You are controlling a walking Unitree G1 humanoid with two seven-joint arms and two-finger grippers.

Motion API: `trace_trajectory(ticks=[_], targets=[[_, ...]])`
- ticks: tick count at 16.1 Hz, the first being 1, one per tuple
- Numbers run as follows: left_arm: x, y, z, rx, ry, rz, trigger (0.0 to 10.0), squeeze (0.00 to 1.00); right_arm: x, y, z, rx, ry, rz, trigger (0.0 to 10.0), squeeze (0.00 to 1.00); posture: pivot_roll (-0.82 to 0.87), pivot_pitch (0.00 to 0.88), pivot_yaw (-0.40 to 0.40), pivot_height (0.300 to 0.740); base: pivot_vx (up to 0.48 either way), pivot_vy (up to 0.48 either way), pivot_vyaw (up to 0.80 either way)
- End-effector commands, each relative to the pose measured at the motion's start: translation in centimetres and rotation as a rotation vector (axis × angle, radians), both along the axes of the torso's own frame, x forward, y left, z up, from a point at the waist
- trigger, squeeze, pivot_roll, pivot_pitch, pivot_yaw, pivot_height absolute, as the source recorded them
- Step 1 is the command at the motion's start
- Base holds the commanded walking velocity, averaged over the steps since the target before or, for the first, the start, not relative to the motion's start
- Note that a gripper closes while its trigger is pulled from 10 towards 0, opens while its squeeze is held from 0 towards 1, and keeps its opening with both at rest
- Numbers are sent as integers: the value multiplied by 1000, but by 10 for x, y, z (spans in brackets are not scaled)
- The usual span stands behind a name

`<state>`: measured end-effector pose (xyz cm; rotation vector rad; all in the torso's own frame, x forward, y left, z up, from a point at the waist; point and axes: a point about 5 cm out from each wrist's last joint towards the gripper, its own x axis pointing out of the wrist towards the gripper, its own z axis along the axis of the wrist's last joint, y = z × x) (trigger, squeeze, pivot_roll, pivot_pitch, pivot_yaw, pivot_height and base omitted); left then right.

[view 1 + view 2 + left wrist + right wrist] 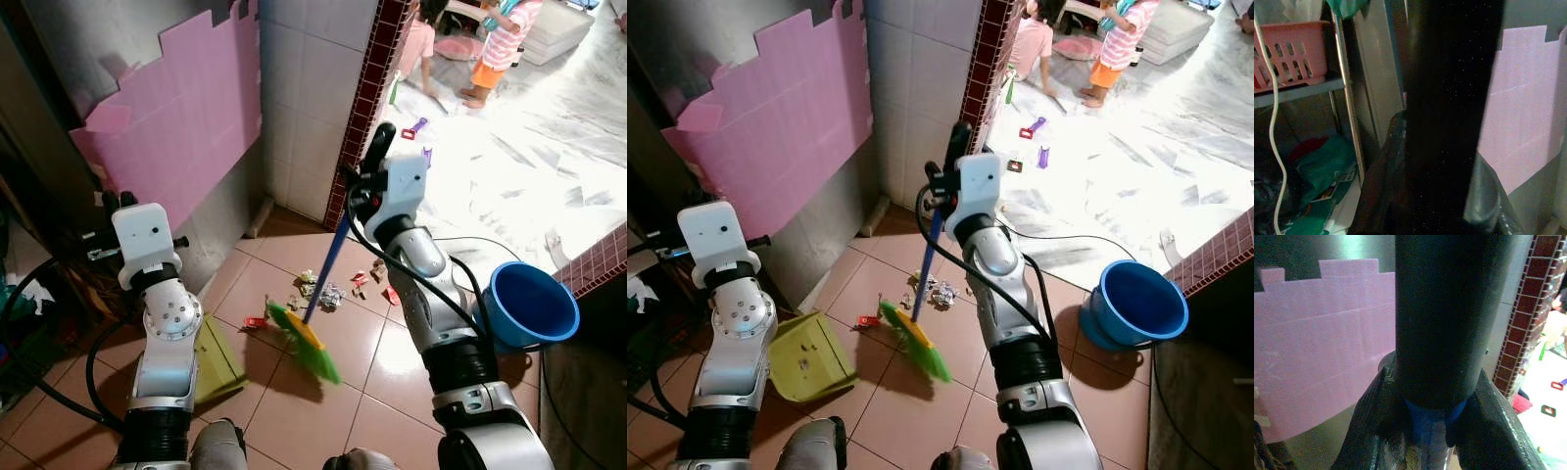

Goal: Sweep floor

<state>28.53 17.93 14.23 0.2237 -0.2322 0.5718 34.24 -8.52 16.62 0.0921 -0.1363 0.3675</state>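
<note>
Our right gripper [355, 183] is clenched on the blue handle of the broom [315, 323], whose green and yellow head rests on the brown tiles beside a scatter of litter [331, 292]. The yellow-green dustpan [806, 354] lies by our left arm; the left gripper [110, 204] seems closed on a dark handle, though we cannot tell for sure. A blue bucket [529, 305] stands right, a pink foam sheet [171, 137] leans left, and children [500, 44] stand beyond.
</note>
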Motion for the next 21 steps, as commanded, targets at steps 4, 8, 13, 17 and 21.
trace_trajectory(ticks=[4,8,13,17,21], targets=[[4,-6,10,26,-74,-14,10000,0,7,2,34,58,-142,1,10000,0,47,72,-112,740,0,0,0],[2,-6,4,1,-74,10,10000,0,16,19,57,79,-212,12,10000,0,14,107,-71,740,0,0,0],[20,-24,18,27,-134,-80,10000,0,8,38,64,94,-250,56,10000,0,7,212,-87,740,0,0,0],[30,-29,12,-8,-134,-73,10000,0,10,39,65,26,-285,75,10000,0,-47,275,-69,740,0,0,0],[41,-39,6,-20,-128,-85,10000,0,15,40,75,21,-314,42,10000,0,-61,308,-101,740,0,0,0]])
